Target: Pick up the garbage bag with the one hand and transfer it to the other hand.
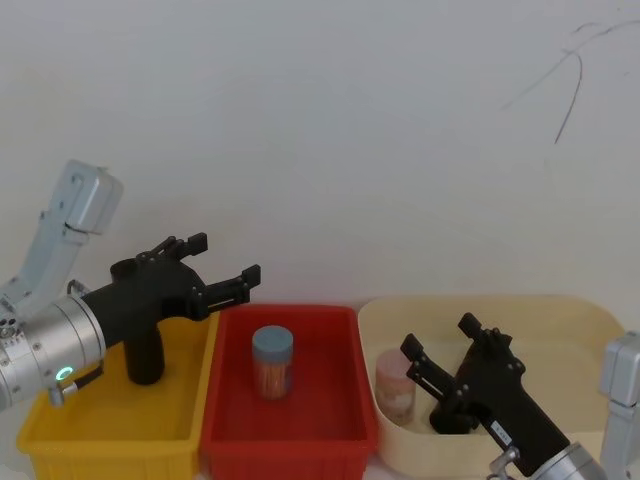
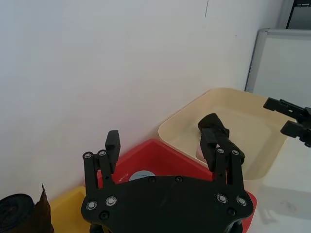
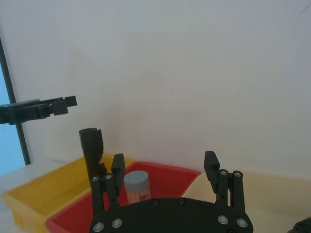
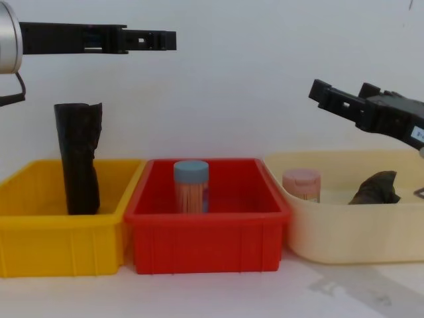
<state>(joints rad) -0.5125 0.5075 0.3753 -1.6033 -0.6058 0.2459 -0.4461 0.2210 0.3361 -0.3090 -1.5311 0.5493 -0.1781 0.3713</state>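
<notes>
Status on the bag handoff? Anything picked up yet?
Done: nothing yet. The black glossy plastic garbage bag roll stands upright in the yellow plastic bin, ungripped.
In hand: nothing. The green-ringed left gripper hovers open above that bin. The right gripper is open over the cream tray.
Left: grasp, lift, transfer to the right gripper.

Silver-grey arms, black long-fingered end effectors
</notes>
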